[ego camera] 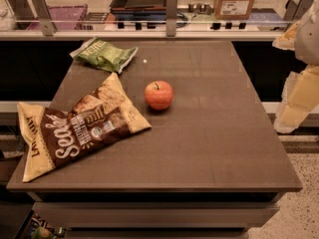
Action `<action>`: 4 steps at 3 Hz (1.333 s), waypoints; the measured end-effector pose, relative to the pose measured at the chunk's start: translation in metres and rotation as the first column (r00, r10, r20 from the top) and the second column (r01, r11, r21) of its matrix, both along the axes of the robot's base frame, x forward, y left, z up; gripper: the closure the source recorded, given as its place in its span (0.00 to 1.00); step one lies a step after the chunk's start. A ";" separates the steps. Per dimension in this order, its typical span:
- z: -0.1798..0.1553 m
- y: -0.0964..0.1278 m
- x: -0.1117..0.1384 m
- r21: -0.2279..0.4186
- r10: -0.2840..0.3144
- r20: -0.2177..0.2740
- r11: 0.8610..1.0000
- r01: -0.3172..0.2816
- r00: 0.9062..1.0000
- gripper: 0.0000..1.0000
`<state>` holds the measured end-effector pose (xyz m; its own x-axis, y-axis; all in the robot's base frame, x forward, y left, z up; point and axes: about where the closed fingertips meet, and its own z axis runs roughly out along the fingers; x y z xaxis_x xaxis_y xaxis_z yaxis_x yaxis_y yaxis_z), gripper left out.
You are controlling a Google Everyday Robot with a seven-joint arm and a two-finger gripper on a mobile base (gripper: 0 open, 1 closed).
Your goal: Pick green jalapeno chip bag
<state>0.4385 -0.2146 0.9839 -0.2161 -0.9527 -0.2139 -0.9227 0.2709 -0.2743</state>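
The claw [295, 103] hangs beside the counter's [209, 148] right edge; whether it is spread or closed cannot be told. The green jalapeno chip bag [105, 55] lies near the counter's far left corner, well apart from the claw.

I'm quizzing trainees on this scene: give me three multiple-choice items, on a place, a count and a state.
1. The green bag lies at the table's: A) far left corner B) near right corner C) centre.
2. Bags on the table: A) one B) two C) three.
3. The green bag is: A) lifted B) lying untouched C) standing upright.
Answers: 1 A, it sits behind the Sea Salt bag. 2 B, green and Sea Salt. 3 B, the gripper hangs beyond the table's right edge, far from it.
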 end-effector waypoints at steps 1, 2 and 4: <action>0.001 0.001 0.001 0.003 -0.002 0.006 1.000 0.002 1.000 0.00; 0.008 0.006 0.013 0.065 -0.057 0.035 0.996 0.055 0.998 0.00; 0.030 0.033 0.043 0.262 -0.141 0.097 0.958 0.112 0.985 0.00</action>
<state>0.4812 -0.1814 1.0135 -0.2913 -0.8296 -0.4764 -0.8431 0.4579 -0.2820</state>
